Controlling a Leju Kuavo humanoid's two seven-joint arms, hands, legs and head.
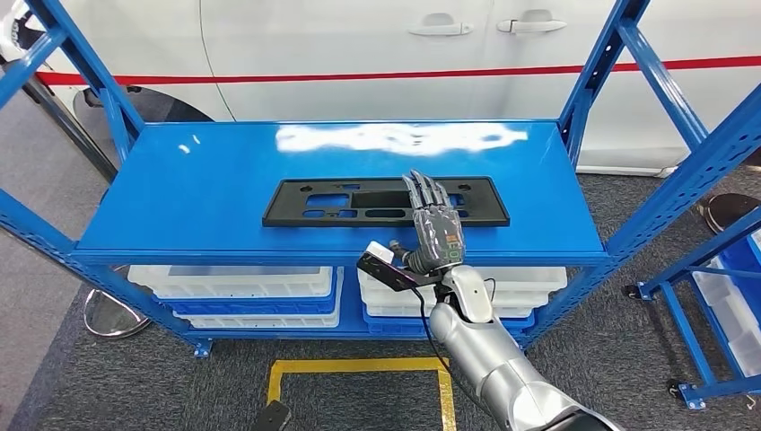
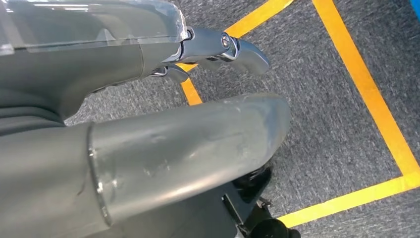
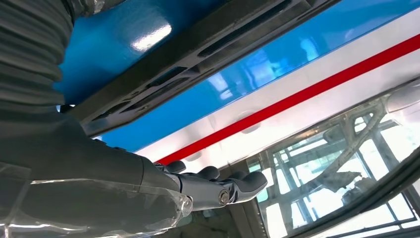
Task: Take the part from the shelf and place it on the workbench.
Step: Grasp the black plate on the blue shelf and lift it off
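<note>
Part [image 1: 386, 201] lies flat mid-shelf [image 1: 179, 189], at 12 o'clock. Right hand [image 1: 437, 229] hovers over its right half, fingers [image 1: 425, 191] spread, holding nothing. Looks light, stiff; grab the near edge.

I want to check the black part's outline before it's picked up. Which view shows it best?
The head view: the whole black part lies flat on the blue shelf, the right hand covering a little. The right wrist view shows a slanted stretch of it; the left wrist view shows floor.
</note>
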